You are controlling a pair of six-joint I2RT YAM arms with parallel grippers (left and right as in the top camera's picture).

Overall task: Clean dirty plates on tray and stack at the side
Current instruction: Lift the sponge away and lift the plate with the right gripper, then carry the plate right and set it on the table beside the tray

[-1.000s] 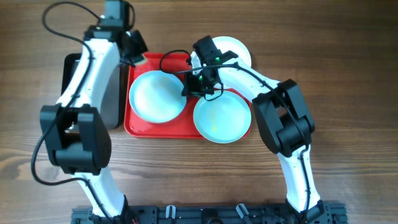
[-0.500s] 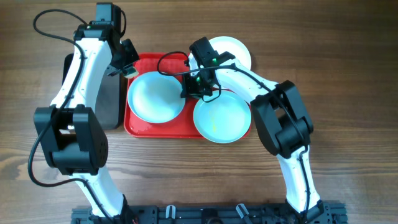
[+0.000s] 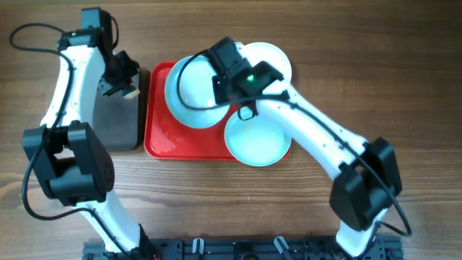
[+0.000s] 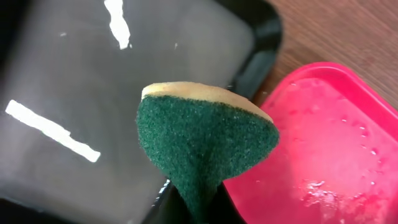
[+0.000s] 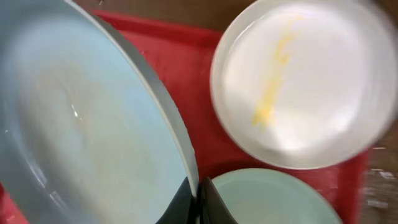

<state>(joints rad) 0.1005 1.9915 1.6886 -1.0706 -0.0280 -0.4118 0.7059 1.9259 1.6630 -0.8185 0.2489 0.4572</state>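
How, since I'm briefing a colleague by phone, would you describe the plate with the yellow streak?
Find the red tray mid-table and go to its far right corner. The white plate lies there. Its neighbours, the tilted plate and the near plate, are pale turquoise; it alone is white with a yellow streak.

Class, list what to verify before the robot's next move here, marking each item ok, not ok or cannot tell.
1. Right gripper shut on the held turquoise plate at its rim: ok.
2. Left gripper holds sponge: ok.
3. Sponge at the held plate: not ok, it is over the black tray.
4. White plate clean: not ok, yellow smear.
5. Held plate clean: cannot tell.
6. Other turquoise plate fully on red tray: not ok, overhangs its edge.
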